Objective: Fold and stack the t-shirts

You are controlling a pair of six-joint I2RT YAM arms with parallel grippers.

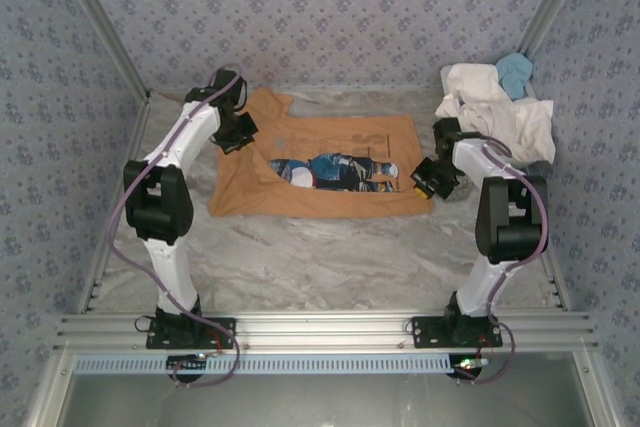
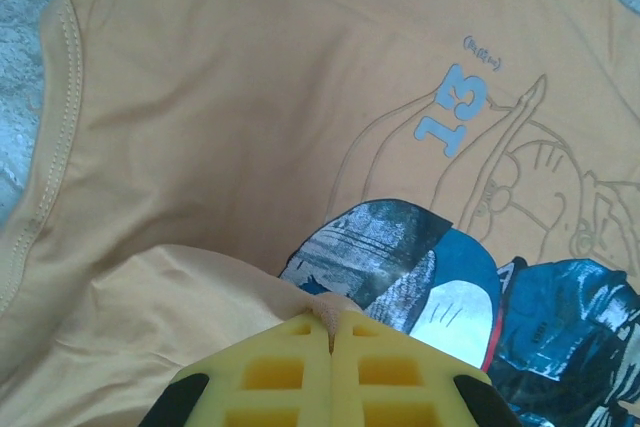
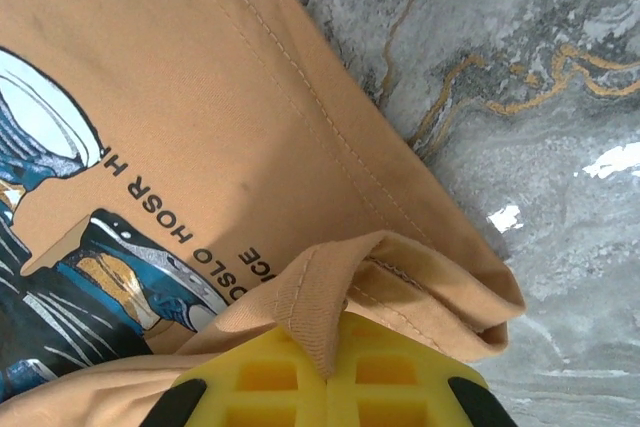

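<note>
A tan-orange t-shirt (image 1: 330,139) with a blue and black cartoon print lies flat across the middle of the table, its near part folded up over the lower part of the print. My left gripper (image 1: 243,135) is at the shirt's left end, its yellow fingers shut on a pinch of the tan cloth (image 2: 331,315) beside the print. At the shirt's right end my right gripper (image 1: 428,179) is shut on a raised fold of the stitched hem (image 3: 328,332). Other t-shirts, white ones (image 1: 500,112) and a light blue one (image 1: 516,72), lie heaped at the back right.
The marble-patterned table (image 1: 320,257) is bare in front of the tan shirt and to its right (image 3: 520,97). Patterned walls close in the back and both sides. An aluminium rail (image 1: 320,329) carrying both arm bases runs along the near edge.
</note>
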